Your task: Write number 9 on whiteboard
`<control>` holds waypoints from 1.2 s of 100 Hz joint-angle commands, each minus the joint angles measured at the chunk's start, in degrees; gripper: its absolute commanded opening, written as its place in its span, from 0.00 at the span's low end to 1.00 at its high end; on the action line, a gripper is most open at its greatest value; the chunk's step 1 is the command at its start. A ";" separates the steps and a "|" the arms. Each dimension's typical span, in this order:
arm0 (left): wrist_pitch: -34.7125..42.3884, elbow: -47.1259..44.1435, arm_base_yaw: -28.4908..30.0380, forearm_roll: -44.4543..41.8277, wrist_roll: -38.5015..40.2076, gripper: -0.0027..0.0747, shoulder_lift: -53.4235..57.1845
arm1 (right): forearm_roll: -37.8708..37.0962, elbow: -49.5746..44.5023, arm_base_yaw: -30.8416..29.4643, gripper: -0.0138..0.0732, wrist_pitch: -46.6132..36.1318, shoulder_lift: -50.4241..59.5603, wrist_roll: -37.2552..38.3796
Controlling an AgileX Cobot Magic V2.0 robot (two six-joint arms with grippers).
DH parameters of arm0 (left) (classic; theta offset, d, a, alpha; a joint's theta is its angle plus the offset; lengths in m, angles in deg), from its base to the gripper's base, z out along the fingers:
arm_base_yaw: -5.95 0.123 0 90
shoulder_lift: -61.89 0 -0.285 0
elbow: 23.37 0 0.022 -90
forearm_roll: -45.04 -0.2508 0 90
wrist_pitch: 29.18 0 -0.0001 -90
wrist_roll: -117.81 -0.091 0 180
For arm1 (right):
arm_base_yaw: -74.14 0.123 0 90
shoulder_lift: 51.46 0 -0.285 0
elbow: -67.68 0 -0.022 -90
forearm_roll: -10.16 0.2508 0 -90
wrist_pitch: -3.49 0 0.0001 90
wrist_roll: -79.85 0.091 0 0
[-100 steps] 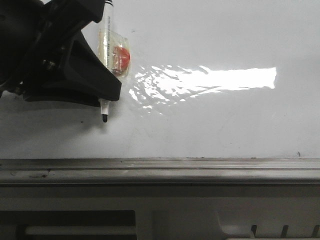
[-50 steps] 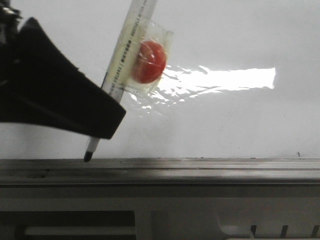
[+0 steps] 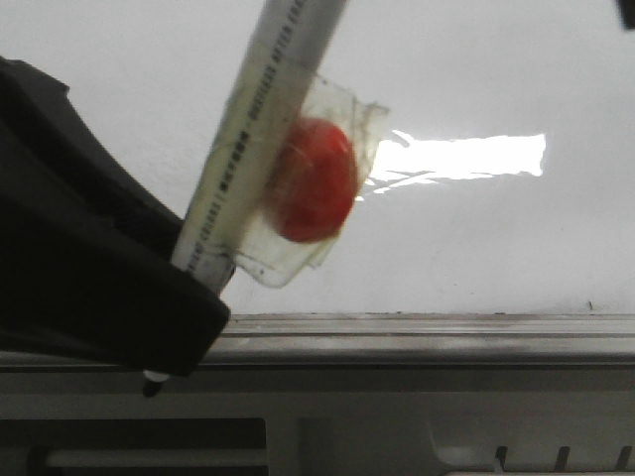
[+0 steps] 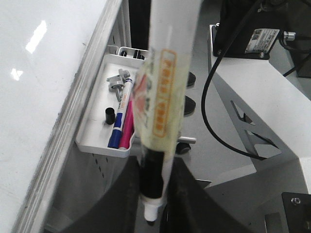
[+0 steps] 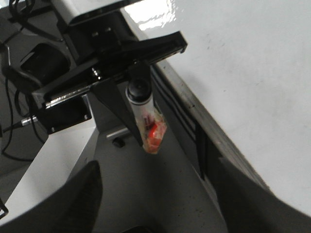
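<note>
The whiteboard (image 3: 476, 248) is glossy white with a bright glare patch and a grey metal rail (image 3: 417, 332) along its near edge. No number 9 or marker line shows on it in any view. My left gripper (image 3: 184, 337) is shut on a white marker (image 3: 258, 129) that has a red disc (image 3: 313, 183) taped to its barrel. The marker leans right, and its tip (image 3: 151, 383) hangs below the rail, off the board. The left wrist view shows the fingers (image 4: 129, 204) clamped on the marker (image 4: 155, 170). My right gripper (image 5: 160, 204) is open and empty, beside the board's edge (image 5: 204, 121).
A white tray (image 4: 95, 145) hangs under the board's edge, holding blue and pink markers (image 4: 119, 121), a black cap and a metal bolt. Black cables and grey frame parts (image 4: 243, 111) lie below. The left arm's mount (image 5: 112, 63) shows in the right wrist view.
My left gripper has carried the marker down off the board and closer to the camera. Its tip went from the white surface past the rail, and the barrel now leans further right.
</note>
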 commanded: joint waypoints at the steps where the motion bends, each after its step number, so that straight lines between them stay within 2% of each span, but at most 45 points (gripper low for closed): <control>1: -0.36 1.37 -0.41 4.16 -1.16 0.01 0.94 | 3.66 3.24 2.94 0.66 -3.21 -4.75 -1.93; 25: -0.08 1.37 -0.41 4.53 -1.26 0.01 0.94 | 3.66 7.45 12.78 0.66 -10.86 -14.93 -3.93; 45: -0.08 1.37 -0.41 4.53 -1.26 0.01 0.94 | 4.52 8.22 16.63 0.64 -19.49 -19.35 -3.93; 52: -0.08 1.37 -0.41 4.79 -1.26 0.01 0.94 | 5.03 8.22 16.79 0.53 -19.81 -19.39 -3.93; 67: -0.08 1.37 -0.41 5.37 -1.26 0.01 0.94 | 5.24 8.22 16.79 0.07 -19.55 -19.39 -3.93; 76: -0.08 1.37 -0.41 6.88 -0.88 0.02 1.15 | 5.11 8.22 16.79 0.08 -18.31 -19.43 -3.93; 81: -0.08 1.37 -0.41 7.37 0.75 0.06 1.87 | 4.01 8.22 16.79 0.08 -17.74 -19.43 -3.93; 86: -0.22 1.37 -0.01 6.93 3.71 0.13 3.33 | 1.98 8.22 16.79 0.08 -16.97 -19.30 -3.82; 95: -0.84 1.37 1.72 3.96 11.19 0.35 7.48 | -1.29 8.54 16.01 0.08 -15.47 -18.48 -2.31; 103: -0.85 1.37 4.19 -0.09 17.68 0.51 12.54 | -7.35 10.85 15.17 0.08 -12.56 -18.33 3.00; 108: -0.85 1.37 5.86 -2.78 20.41 0.56 15.86 | -13.96 13.20 14.73 0.09 -9.08 -18.47 7.78; 120: -0.15 1.37 10.58 -5.40 23.74 0.56 23.20 | -28.95 20.98 14.74 0.09 -0.76 -18.97 19.83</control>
